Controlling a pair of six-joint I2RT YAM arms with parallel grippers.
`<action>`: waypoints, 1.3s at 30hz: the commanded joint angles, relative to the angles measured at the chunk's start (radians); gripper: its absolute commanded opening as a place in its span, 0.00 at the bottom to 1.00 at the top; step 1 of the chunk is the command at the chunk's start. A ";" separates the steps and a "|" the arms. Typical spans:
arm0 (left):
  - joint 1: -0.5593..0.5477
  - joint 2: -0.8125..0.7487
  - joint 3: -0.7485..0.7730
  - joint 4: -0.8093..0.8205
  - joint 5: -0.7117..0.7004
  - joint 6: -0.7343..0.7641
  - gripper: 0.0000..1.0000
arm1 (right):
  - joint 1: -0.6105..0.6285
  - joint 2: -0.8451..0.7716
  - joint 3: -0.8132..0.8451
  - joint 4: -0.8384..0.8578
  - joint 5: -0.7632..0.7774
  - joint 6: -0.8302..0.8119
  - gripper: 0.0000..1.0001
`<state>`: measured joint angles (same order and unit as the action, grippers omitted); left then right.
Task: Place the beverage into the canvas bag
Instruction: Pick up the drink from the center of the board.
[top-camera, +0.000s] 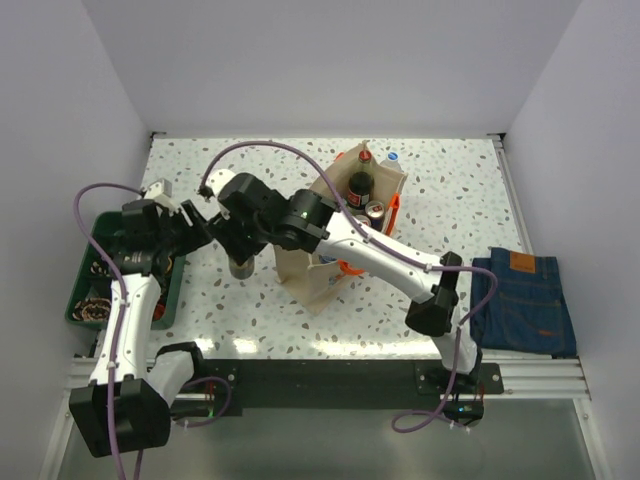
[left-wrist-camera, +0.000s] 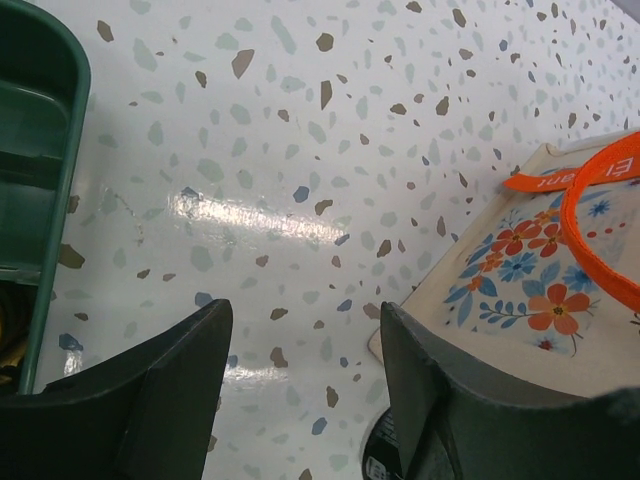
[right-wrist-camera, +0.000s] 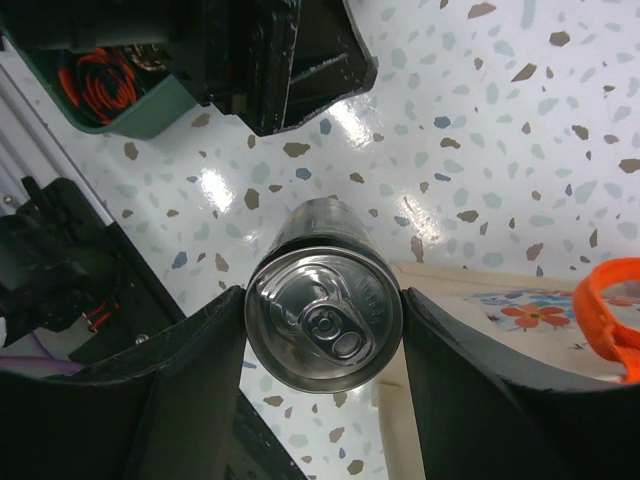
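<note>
Your right gripper (right-wrist-camera: 322, 296) is pinching the can (right-wrist-camera: 322, 326): in the right wrist view one finger presses its left side and the other its right, with the pull-tab lid facing the camera. The can is tilted. You cannot tell from these views whether its base touches the table (top-camera: 450, 190).

From above, the can sits at 9 o'clock from the canvas bag (top-camera: 305, 275), just beside the bag's beige wall and outside it, so the beverage is not yet in the bag. The bag stands open near the middle of the table, orange handles up. It already holds a cola bottle (top-camera: 360, 185) with a red cap, a second can (top-camera: 376, 210) and a blue-capped bottle (top-camera: 392, 157) (this last one is at the bag's 1 o'clock corner).

Your left gripper (left-wrist-camera: 300, 335) is spread wide with nothing between its fingers, only bare speckled tabletop below. It hangs at 9 o'clock from the held can, close to the right gripper. Its wrist view shows the bag's flowered side at 3 o'clock.

The green tray (left-wrist-camera: 45, 120) lies at the table's 9 o'clock edge, and a folded pair of jeans (top-camera: 525, 300) lies at the 3 o'clock edge, well apart from the bag.
</note>
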<state>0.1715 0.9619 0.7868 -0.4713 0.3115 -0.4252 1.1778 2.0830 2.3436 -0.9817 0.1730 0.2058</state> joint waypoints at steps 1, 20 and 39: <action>-0.009 0.006 0.023 0.053 0.044 0.026 0.66 | 0.005 -0.124 0.100 0.055 0.034 0.012 0.00; -0.133 0.032 0.227 0.042 0.237 0.135 0.65 | 0.003 -0.245 0.152 0.054 0.313 -0.078 0.00; -0.337 0.049 0.374 0.068 0.270 0.129 0.65 | 0.003 -0.379 0.115 0.091 0.531 -0.132 0.00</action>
<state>-0.1184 1.0172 1.0996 -0.4541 0.5518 -0.3038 1.1778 1.7679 2.4252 -1.0031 0.6312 0.1024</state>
